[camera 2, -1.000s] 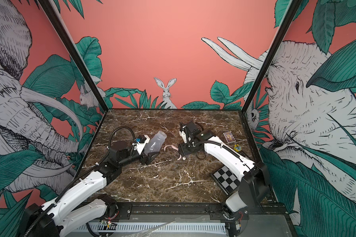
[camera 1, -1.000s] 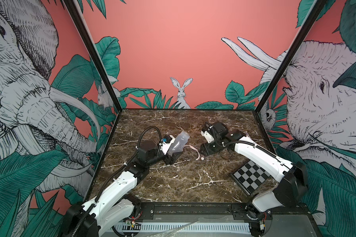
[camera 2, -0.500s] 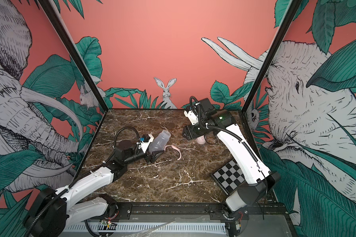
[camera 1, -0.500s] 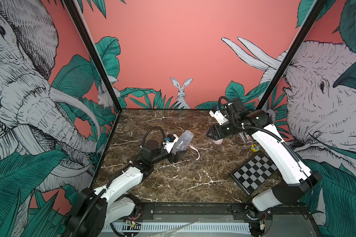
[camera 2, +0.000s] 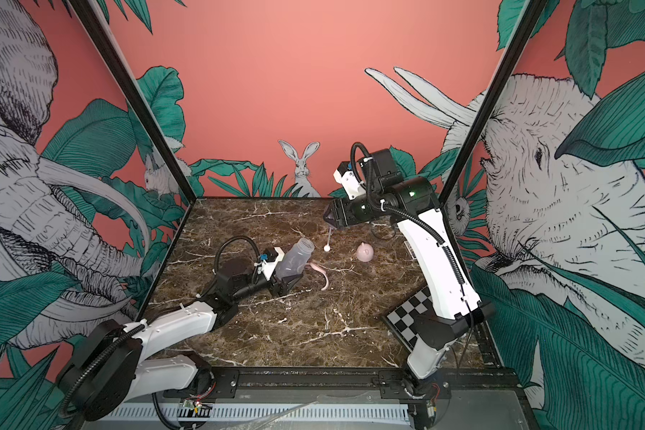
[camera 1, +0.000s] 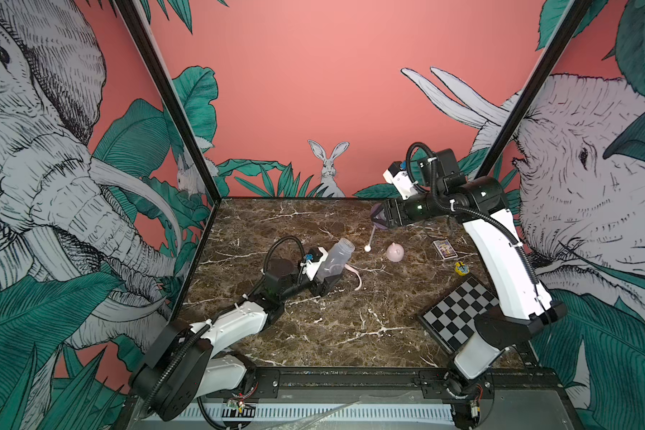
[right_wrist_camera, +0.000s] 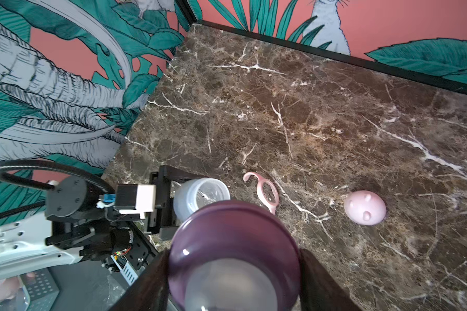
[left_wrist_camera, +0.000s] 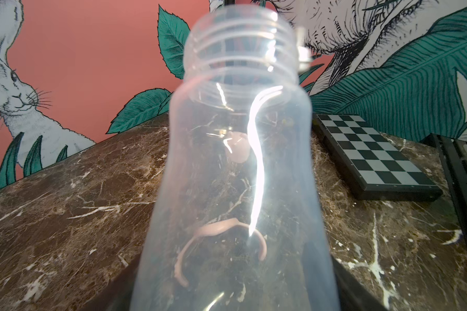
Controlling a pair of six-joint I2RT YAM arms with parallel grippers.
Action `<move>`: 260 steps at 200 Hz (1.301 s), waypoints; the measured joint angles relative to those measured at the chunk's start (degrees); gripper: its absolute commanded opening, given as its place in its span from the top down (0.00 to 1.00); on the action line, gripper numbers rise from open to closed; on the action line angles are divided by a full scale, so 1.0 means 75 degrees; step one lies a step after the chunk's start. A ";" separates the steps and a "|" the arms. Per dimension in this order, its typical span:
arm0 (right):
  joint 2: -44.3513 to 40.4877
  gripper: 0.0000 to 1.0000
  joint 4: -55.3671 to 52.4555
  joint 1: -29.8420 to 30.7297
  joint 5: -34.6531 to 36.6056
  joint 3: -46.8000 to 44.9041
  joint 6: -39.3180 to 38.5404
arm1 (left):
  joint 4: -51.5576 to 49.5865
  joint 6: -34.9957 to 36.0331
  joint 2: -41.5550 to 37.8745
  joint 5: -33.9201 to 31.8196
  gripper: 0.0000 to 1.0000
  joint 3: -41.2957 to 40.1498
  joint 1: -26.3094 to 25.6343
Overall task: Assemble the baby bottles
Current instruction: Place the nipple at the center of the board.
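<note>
A brown marble tabletop (camera 1: 332, 335) veined in white fills the floor of a booth whose salmon-pink walls (camera 1: 313, 93) carry a mural of green leaves, grey elephants and a white rabbit (camera 1: 328, 167) on the back wall. Near the middle of the table the left gripper (camera 1: 324, 279) is clamped tight on the base of the frosted clear plastic bottle body (camera 1: 334, 257), which leans with its threaded open mouth raised toward the back; the left wrist view looks through the bottle (left_wrist_camera: 235, 188) and shows it empty. The pale pink two-handled ring (camera 1: 359, 281) lies flat on the marble just beside that gripper. Raised above the table toward the back, the right gripper (camera 1: 382, 219) holds the purple translucent collar (right_wrist_camera: 233, 242) between its partly spread fingers (right_wrist_camera: 316, 280), and a thin straw (camera 1: 371, 236) hangs from it with a white ball at its end. The pink eared dome cap (camera 1: 395, 252) sits on the marble between the bottle and a small playing-card box (camera 1: 444, 248). A black-and-white checkerboard (camera 1: 458, 316) lies near the right arm's base, with a small yellow object (camera 1: 461, 268) behind it.
</note>
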 measured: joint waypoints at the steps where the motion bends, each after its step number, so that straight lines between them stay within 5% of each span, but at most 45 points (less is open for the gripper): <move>1: 0.0003 0.40 -0.0003 0.0000 -0.0009 0.0017 0.0006 | 0.0006 0.0000 0.0009 0.0000 0.39 0.0000 -0.0003; 57: 0.0627 0.41 -0.0175 0.0000 -0.0399 0.1148 0.0125 | 0.0810 -0.0038 0.0921 -0.0009 0.40 0.0050 -0.0262; 144: 0.0603 0.41 -0.0055 0.0000 -0.0577 0.0321 0.0233 | 0.1370 -0.0117 0.1463 -0.0119 0.40 0.0434 -0.0443; 212: -0.0871 0.41 0.0906 -0.0268 -0.0487 -0.1979 0.0455 | 0.0393 0.0312 0.0641 -0.0720 0.40 0.0064 -0.0443; 260: -0.1740 0.42 0.2022 -0.0344 -0.0137 -0.5225 0.0545 | -0.0516 0.0376 -0.0149 -0.1005 0.40 -0.0111 -0.0443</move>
